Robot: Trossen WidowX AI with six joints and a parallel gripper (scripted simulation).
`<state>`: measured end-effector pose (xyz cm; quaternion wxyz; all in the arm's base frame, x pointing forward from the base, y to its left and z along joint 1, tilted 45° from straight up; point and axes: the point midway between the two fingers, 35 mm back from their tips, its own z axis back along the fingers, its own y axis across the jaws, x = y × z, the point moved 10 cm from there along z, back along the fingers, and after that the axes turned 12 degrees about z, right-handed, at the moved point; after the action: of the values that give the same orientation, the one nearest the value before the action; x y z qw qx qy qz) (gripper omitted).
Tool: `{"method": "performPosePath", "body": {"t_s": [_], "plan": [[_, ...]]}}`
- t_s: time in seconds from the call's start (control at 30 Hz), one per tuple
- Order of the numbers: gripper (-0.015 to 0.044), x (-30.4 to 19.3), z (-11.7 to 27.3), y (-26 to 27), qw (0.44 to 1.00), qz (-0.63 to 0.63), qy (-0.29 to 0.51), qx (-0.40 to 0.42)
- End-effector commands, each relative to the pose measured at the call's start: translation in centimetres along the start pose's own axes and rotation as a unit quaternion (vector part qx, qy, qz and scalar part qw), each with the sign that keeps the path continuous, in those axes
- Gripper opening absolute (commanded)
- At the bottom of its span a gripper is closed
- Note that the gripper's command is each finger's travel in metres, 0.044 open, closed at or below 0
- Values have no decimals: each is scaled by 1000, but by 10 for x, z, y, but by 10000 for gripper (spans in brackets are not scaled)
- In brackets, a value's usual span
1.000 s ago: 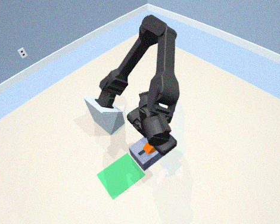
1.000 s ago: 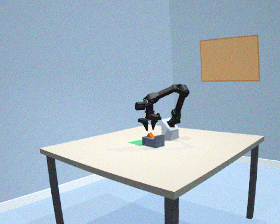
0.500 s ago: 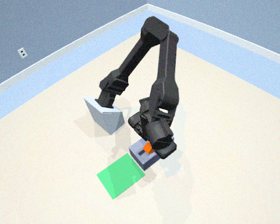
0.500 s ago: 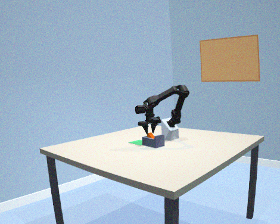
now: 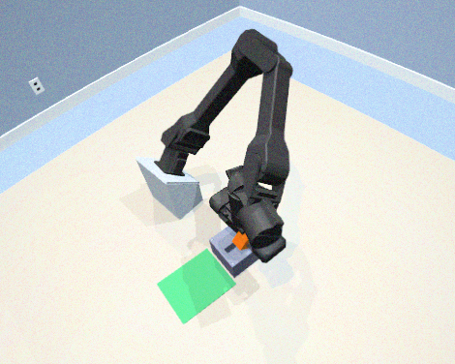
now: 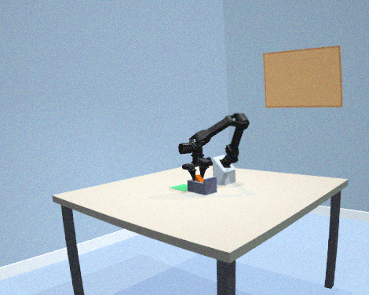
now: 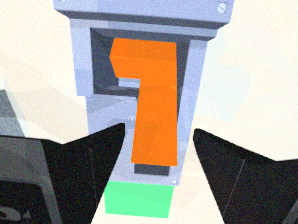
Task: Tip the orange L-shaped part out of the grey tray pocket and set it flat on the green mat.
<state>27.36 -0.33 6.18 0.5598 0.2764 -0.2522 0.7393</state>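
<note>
The orange L-shaped part [image 5: 240,240] [image 6: 199,179] [image 7: 157,110] is tilted in the grey tray [image 5: 223,258] [image 6: 201,187] [image 7: 145,6]. Its L-shaped end is down in the pocket and its straight end stands up above the tray's top. The dark slot shows beyond the raised end in the wrist view. My gripper [image 7: 159,130] [image 6: 198,180] is open, with one finger on each side of the straight end and a gap on both sides. Its fingertips are hidden in the top view. The green mat [image 5: 196,286] [image 6: 178,187] [image 7: 139,201] lies flat beside the tray.
The arm's pale wedge-shaped base [image 5: 176,196] [image 6: 224,177] stands on the table [image 6: 224,220] behind the tray. The tray's wall is higher at the L-shaped end, and the mat is past the opposite end.
</note>
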Motion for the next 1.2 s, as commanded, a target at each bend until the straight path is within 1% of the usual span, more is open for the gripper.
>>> {"method": "performPosePath", "body": {"t_s": [0.0,0.1,0.47,0.6,0.83,1.17], "plan": [[254,0,0,0,1000,0,0,0],[175,0,0,0,1000,0,0,0],[102,0,0,0,1000,0,0,0],[0,0,0,0,1000,0,0,0],[0,0,2,0,1000,-1,0,0],[0,-1,18,1,1000,-4,-2,2]]}}
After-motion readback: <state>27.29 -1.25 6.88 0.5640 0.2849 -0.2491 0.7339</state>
